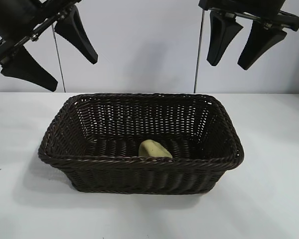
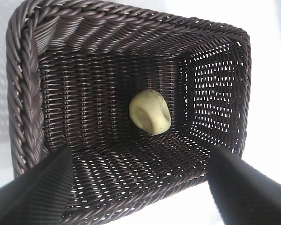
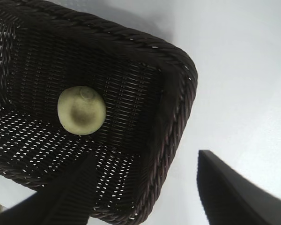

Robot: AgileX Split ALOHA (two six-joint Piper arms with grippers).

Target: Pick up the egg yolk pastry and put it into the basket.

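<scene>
White tabletop (image 1: 269, 209), pale blank wall behind; nothing on the surface but the basket (image 1: 139, 160).

Egg yolk pastry (image 1: 155, 149) lies on the basket floor, resting against the wall nearest the exterior camera, roughly mid-length of that wall. From the left wrist view it sits well below and ahead of the spread fingers, near the middle of the floor (image 2: 150, 112). Dimple shows on its face.

Left gripper (image 1: 50, 47): high above the basket's left end, well apart from the rim, tilted down toward the basket interior, jaws spread wide, nothing between them.

Right gripper (image 1: 243, 41): high above the basket's right end, pointing steeply down, jaws moderately apart, empty. Its wrist view puts the pastry (image 3: 81, 110) below and off to the side of its fingers, with a basket corner closer beneath.

Judgement: placement looks complete; pastry is inside, both grippers clear.

Risks from here:
- Any descent of either arm could clip the braided rim and shove or tip the light basket.
- Pastry is round and leans on a flared wall; a jolt to the basket could roll it across the floor, though the walls look high enough to keep it in.
- Regrasp attempts would risk denting the soft surface.
</scene>
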